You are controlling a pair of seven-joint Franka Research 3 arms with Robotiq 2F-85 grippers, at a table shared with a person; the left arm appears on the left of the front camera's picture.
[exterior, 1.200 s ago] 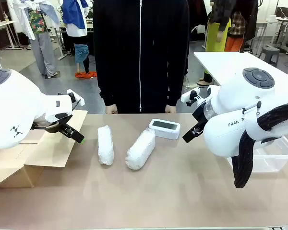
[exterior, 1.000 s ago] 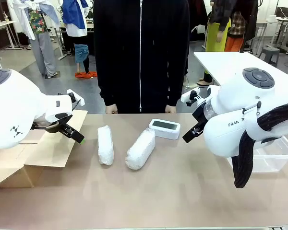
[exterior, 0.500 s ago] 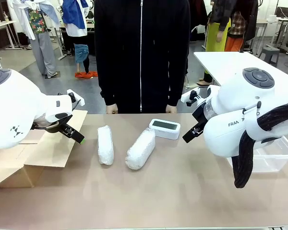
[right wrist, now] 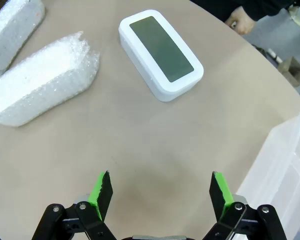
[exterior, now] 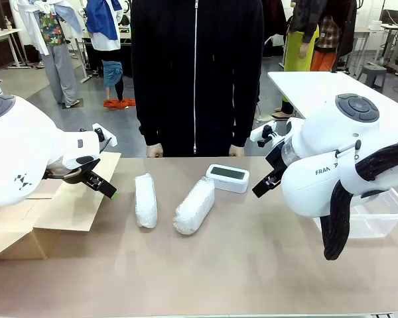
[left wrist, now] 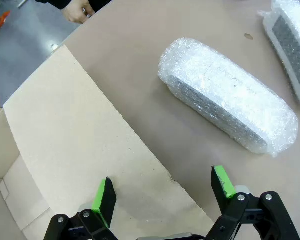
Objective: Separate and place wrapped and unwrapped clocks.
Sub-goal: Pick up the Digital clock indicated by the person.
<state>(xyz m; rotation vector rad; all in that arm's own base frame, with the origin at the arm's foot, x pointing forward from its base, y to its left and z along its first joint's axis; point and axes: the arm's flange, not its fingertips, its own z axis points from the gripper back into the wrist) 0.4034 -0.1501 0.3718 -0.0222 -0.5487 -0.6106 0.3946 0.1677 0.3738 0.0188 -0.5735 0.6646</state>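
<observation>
Two wrapped bubble-wrap bundles lie on the brown table: the left one (exterior: 144,199) (left wrist: 225,102) and the right one (exterior: 194,205) (right wrist: 37,90). The unwrapped clock (exterior: 227,177) (right wrist: 161,54), white with a dark screen, lies face up just right of them. My left gripper (exterior: 105,187) (left wrist: 162,195) hangs open above the cardboard flap, left of the bundles, holding nothing. My right gripper (exterior: 262,187) (right wrist: 160,192) is open and empty above bare table, right of the clock.
An open cardboard box (exterior: 50,218) (left wrist: 55,145) sits at the left edge. A clear plastic bin (exterior: 378,215) (right wrist: 285,170) stands at the right. A person in black stands at the far side, hands (exterior: 154,152) at the table edge.
</observation>
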